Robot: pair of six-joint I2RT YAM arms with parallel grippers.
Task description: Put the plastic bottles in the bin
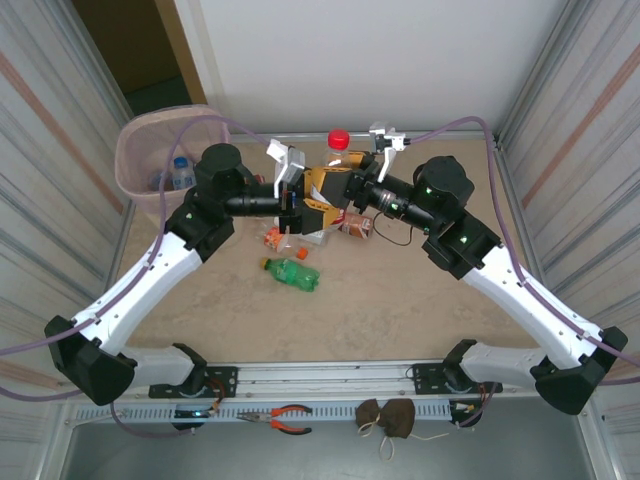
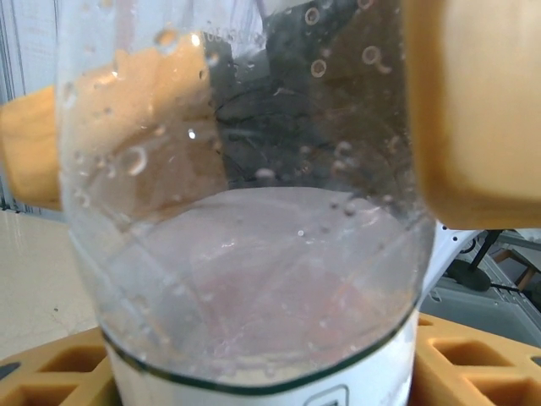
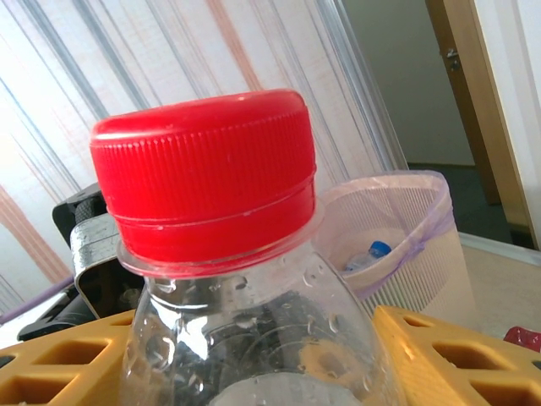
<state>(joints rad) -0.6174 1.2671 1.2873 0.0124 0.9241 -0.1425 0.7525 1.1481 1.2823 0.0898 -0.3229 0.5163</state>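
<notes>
Clearance: corrugated walls close along left and right edges of table, white panel across the back. Bin wedged in far-left corner, mouth open upward. Near half of tabletop bare, free room between the two arm bases.

Materials: bin pale pink, translucent, fine mesh sides, rounded-square rim; blue-capped bottle lying inside. Clear bottle at centre between both grippers, ribbed red cap, droplets on inner wall, white label low down. Left gripper clamped on its body, yellow pads against both sides. Right gripper at the same bottle, yellow pocketed fingers flanking the shoulder; squeezing or only touching, cannot tell.

Clutter below the held bottle: small orange-labelled bottle, green bottle lying flat, brown bottle on its side near right gripper. Pliers and brown pouch below the front rail.
</notes>
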